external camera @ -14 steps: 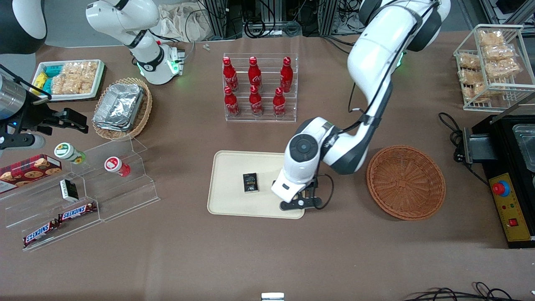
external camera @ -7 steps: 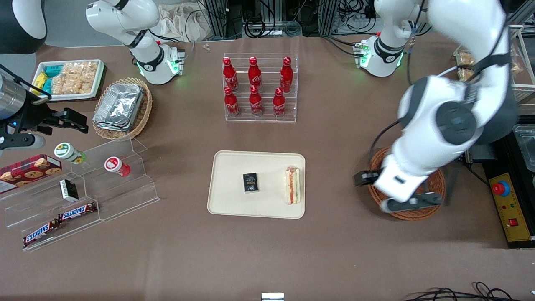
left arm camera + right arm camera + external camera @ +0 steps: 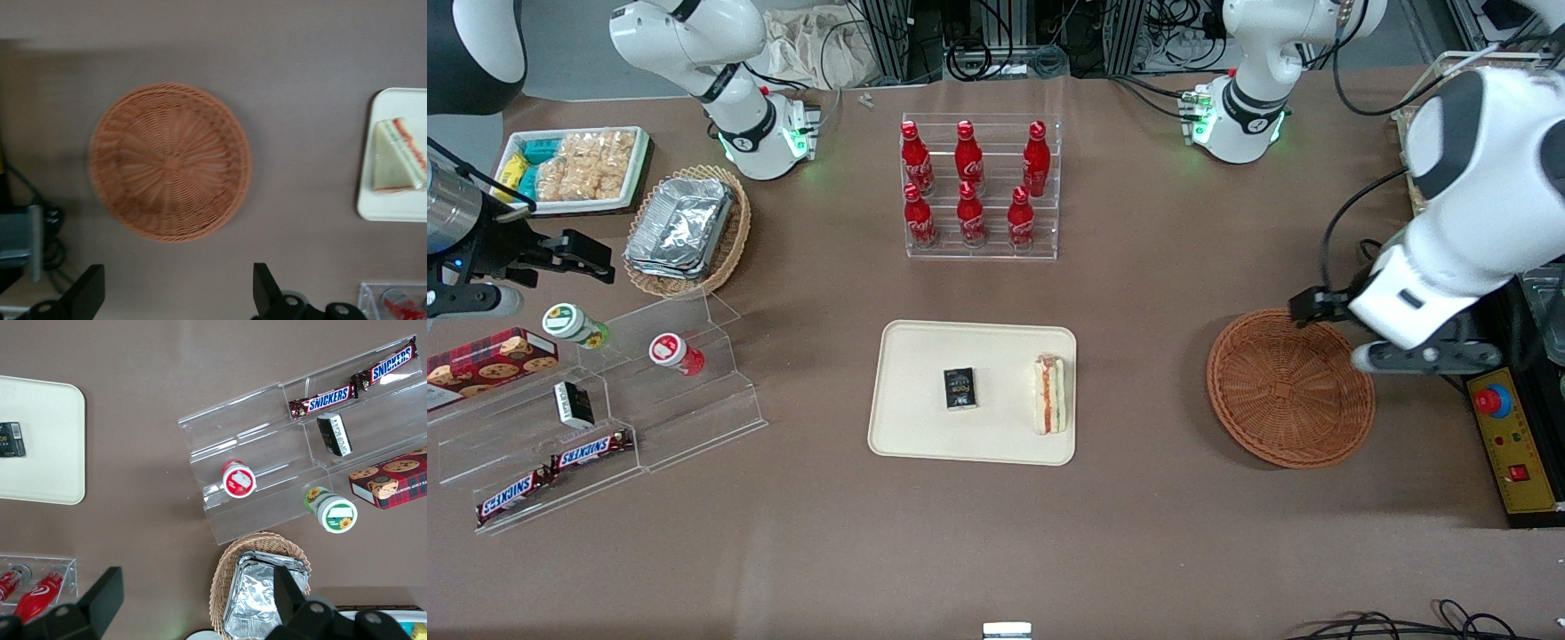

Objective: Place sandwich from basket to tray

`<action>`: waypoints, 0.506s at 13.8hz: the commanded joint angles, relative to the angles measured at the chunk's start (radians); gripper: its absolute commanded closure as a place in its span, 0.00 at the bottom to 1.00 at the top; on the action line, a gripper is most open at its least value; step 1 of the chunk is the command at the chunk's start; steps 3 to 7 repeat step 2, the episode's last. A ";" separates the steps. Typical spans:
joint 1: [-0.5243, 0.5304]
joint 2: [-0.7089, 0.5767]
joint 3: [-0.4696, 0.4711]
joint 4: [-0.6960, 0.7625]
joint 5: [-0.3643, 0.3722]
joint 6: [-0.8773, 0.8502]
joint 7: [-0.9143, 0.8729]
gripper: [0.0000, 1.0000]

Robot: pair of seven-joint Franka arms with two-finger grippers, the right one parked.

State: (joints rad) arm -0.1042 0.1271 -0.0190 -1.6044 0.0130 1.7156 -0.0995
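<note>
The sandwich (image 3: 1051, 393) lies on the cream tray (image 3: 925, 427), at the tray's end nearest the working arm; it also shows in the left wrist view (image 3: 397, 157) on the tray (image 3: 393, 208). The round reddish-brown basket (image 3: 1289, 388) is empty, as the left wrist view (image 3: 170, 161) shows too. My left gripper (image 3: 1423, 356) is raised above the table beside the basket's edge toward the working arm's end. It is open and empty, its fingertips (image 3: 90, 288) wide apart.
A small black box (image 3: 959, 388) lies on the tray beside the sandwich. A rack of red bottles (image 3: 978, 188) stands farther from the front camera. A black machine with a red button (image 3: 1492, 402) stands beside the basket. Acrylic steps with snacks (image 3: 596, 400) lie toward the parked arm's end.
My left gripper let go of the sandwich on the tray, swung away over the basket, and now hangs high by the basket's edge toward the working arm's end. The sandwich stays on the tray.
</note>
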 commanded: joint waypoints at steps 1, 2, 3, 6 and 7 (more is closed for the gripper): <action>0.034 0.025 -0.001 0.058 0.016 -0.085 0.046 0.00; 0.034 0.026 -0.003 0.070 0.033 -0.097 0.073 0.00; 0.034 0.026 -0.003 0.070 0.033 -0.097 0.073 0.00; 0.034 0.026 -0.003 0.070 0.033 -0.097 0.073 0.00; 0.034 0.026 -0.003 0.070 0.033 -0.097 0.073 0.00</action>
